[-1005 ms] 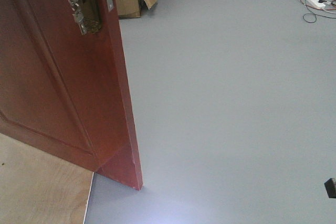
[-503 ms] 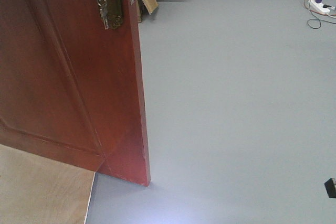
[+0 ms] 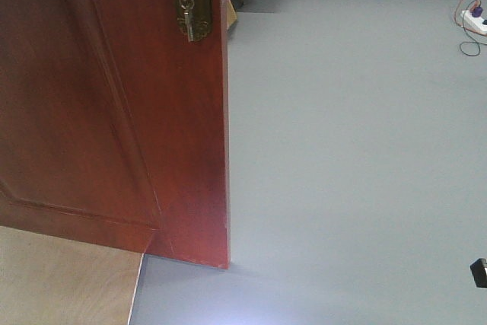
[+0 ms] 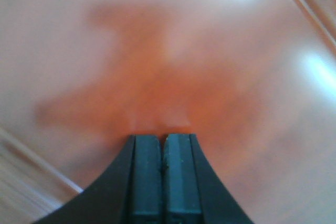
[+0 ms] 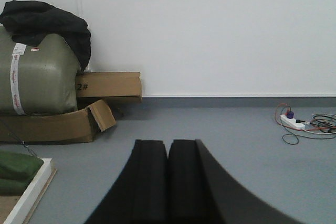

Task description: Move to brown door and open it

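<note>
Glossy brown door (image 4: pixel 173 77) fills the view just beyond the left gripper's (image 4: pixel 164 139) closed, empty jaws.

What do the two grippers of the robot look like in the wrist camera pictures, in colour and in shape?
The left gripper has two dark teal, block-shaped pads set in black fingers that flare outward toward the camera. The right gripper looks all black, with two flat matte fingers that curve outward in the same way. No cables or markings are visible on either one.
</note>
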{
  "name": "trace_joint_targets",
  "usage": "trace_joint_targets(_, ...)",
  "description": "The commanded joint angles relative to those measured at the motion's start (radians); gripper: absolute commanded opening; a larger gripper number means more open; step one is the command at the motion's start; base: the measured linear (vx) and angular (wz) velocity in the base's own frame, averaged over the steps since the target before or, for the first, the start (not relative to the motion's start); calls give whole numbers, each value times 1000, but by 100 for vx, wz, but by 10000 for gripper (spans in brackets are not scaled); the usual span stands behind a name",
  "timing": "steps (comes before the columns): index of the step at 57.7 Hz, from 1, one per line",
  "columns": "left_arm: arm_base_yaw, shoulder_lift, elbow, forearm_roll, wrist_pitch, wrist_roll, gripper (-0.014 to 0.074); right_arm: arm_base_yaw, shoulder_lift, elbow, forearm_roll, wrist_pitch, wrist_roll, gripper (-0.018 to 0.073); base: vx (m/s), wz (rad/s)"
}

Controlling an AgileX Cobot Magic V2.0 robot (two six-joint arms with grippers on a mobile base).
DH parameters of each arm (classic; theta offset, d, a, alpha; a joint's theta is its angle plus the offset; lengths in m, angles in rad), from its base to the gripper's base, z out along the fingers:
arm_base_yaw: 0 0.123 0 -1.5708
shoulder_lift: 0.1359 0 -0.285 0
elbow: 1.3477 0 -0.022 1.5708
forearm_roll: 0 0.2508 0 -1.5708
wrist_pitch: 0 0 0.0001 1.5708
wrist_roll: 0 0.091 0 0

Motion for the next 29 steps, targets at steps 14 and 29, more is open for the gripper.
trace_joint_targets(14, -5, -42, -30, -40, -21, 0, -3, 1, -13, 5, -7, -77, -5, 0, 13, 3)
trace_joint_targets(29, -5, -42, -30, -40, -21, 0, -3, 1, -13, 5, -7, -77, -5, 0, 8, -3)
